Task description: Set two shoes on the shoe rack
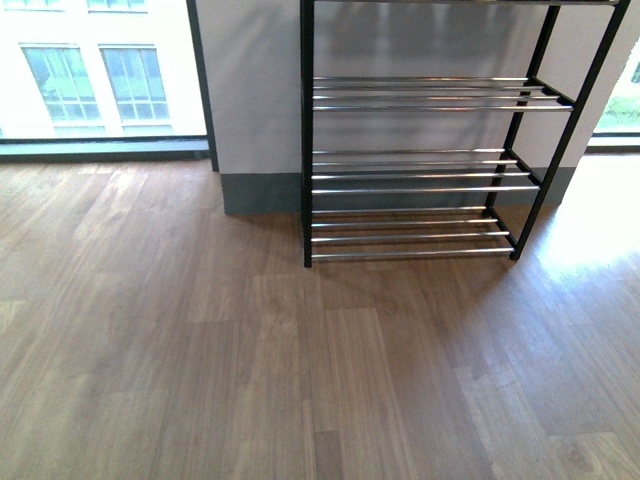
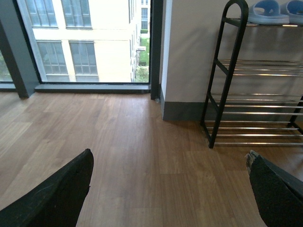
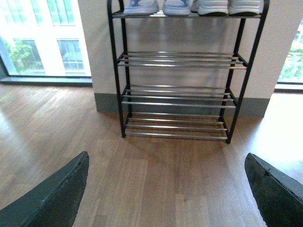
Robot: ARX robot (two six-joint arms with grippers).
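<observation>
The shoe rack (image 1: 420, 170) stands in the upper right of the front view, against a grey wall (image 1: 250, 80), on a wooden floor (image 1: 200, 350). Its three lower tiers of chrome rods are bare in all views. On the top tier, at the upper edge of the right wrist view, I can see two pairs of footwear: a pair of blue slippers (image 3: 158, 6) to the left and a pair of shoes (image 3: 228, 6) with thick white soles to the right. Only their lower parts show, so I cannot say if these are the grey sneakers of the task. No shoe lies on the floor in any view.

The left gripper (image 2: 168, 189) has its fingers wide apart and holds nothing; its two dark fingertips sit in the lower corners of the left wrist view, with only floor between them. The right gripper (image 3: 165, 189) is the same, spread apart and empty, pointing toward the rack from some way off.

My judgement is that either the shoes are already placed, or they are outside the pictures (I cannot decide which).

A knit sneaker is probably light, with a soft upper that gives under pressure and a stiffer sole. A good hold would be at the heel collar or across the side wall just above the sole. The thin rods leave gaps, so a shoe must rest flat across several rods.
</observation>
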